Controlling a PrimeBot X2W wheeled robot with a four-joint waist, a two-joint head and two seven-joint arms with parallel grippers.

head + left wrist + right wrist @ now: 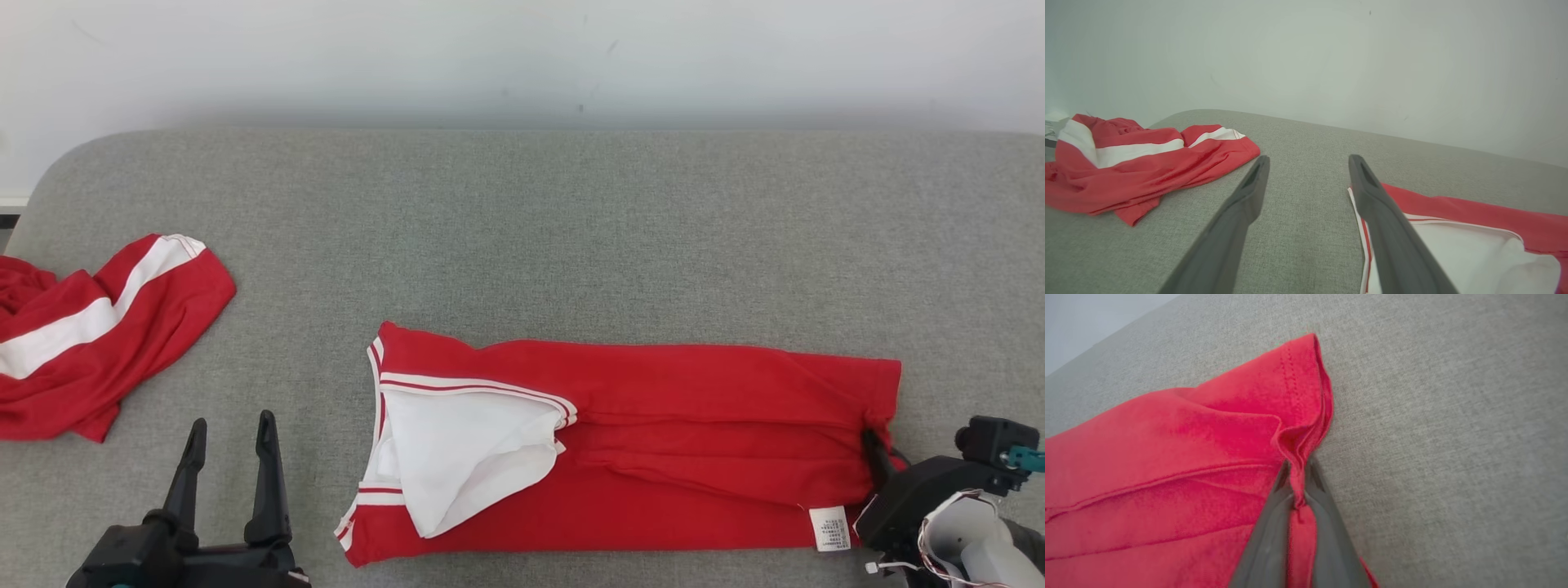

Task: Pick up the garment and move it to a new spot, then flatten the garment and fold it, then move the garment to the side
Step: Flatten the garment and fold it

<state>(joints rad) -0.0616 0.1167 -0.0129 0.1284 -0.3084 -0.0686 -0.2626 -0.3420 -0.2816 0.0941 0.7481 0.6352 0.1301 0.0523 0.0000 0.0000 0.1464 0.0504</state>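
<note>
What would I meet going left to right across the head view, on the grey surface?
Crumpled red-and-white garment → left gripper, jaws open → folded red garment → right gripper, jaws shut on its hem.

The left gripper [232, 421] is showing two long matte dk-grey fingers [1237, 220], each tapering to a narrow tip w/ a shallow slot near the end, and is sitting on a blocky black base [155, 555]. The right gripper [1298, 469] is wearing the same dk-grey fingers, and its rounded black housing [906, 490] is carrying a small black box [992, 441] w/ a teal fitting [1027, 459] on one side. Behind that, a pale grey-white forearm shell [971, 531] is trailing thin red & white wires [927, 531] along its edge, ending in what is prob. a small white connector [872, 567], though it's too small to be sure.
</note>
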